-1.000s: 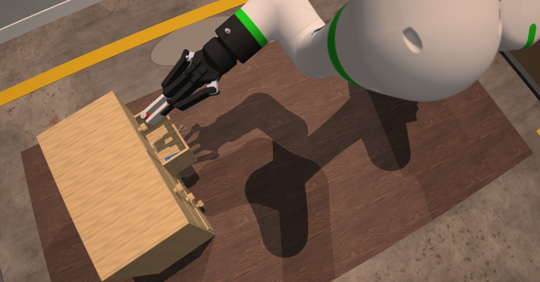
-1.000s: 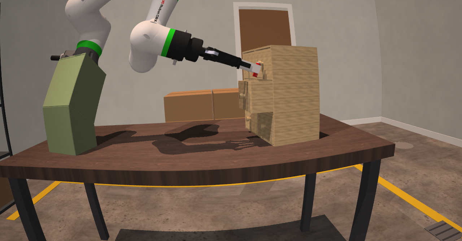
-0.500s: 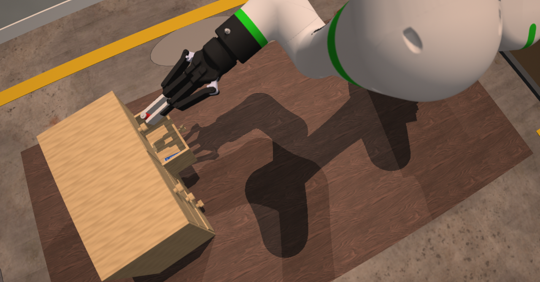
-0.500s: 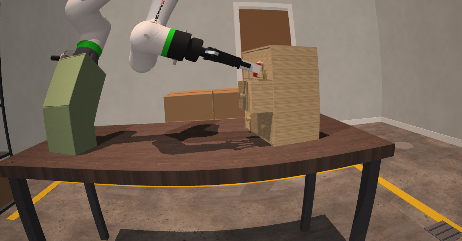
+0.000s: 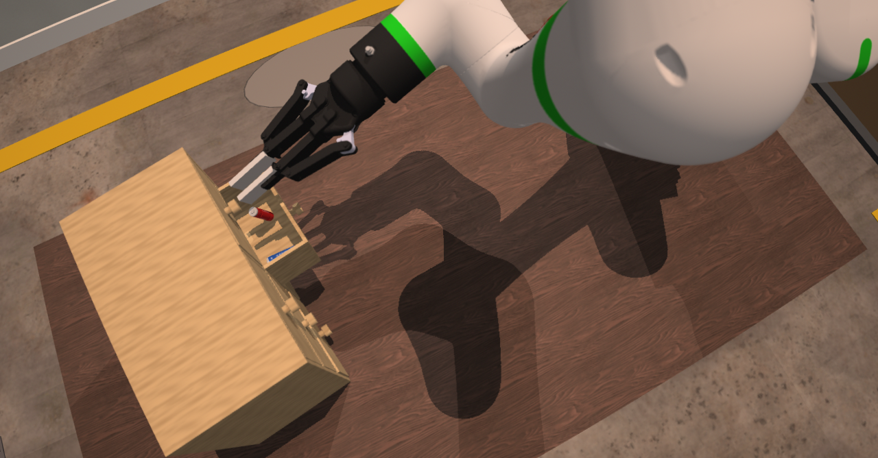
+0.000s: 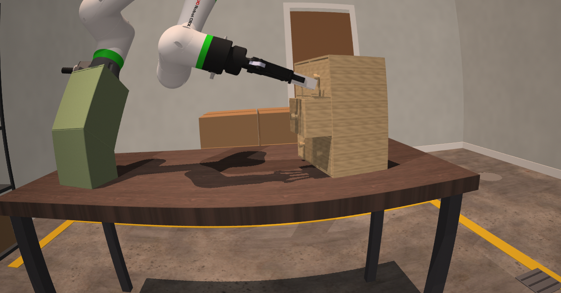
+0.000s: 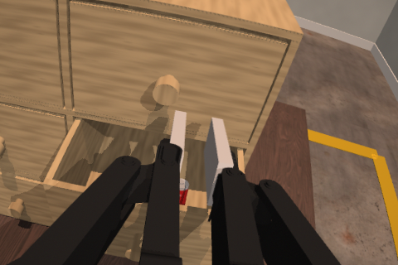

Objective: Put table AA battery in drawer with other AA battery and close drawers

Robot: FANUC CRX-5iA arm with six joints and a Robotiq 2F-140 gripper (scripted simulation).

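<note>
Red casing shows down inside the pulled-out drawer (image 5: 293, 243): the AA battery (image 5: 263, 212) is off the gripper (image 5: 252, 182) and lies below and back from the pale fingertips (image 5: 244, 175), toward the drawer's front wall. From above it sits about midway between the drawer's inner end and its front wall, close under the knob of the drawer over it, lying crosswise. Through the wrist camera only a small patch of that battery (image 7: 184, 191) peeks out between the two black finger links, lower than the pads, with the drawer's front wall (image 7: 111, 204) around it.

Now the gripper (image 7: 196, 138) itself: its pads stand a narrow way apart, a slim gap of daylight between them, and nothing is pinched in that gap. It holds nothing. The pads point down at a slant toward the chest's front, their tips over the open drawer and just beside the round knob (image 7: 166, 89) of the closed drawer above.

From the side of the room, the arm reaches in across the counter (image 6: 243, 197) and the gripper (image 6: 310, 82) noses right up to the upper front of the chest (image 6: 353, 114); the battery cannot be made out from that side. One middle drawer (image 6: 310, 114) juts out of the front beneath the fingers. At the drawer's side nearer the chest's middle, from above, something blue and white (image 5: 279, 254) lies by the side wall.
</note>
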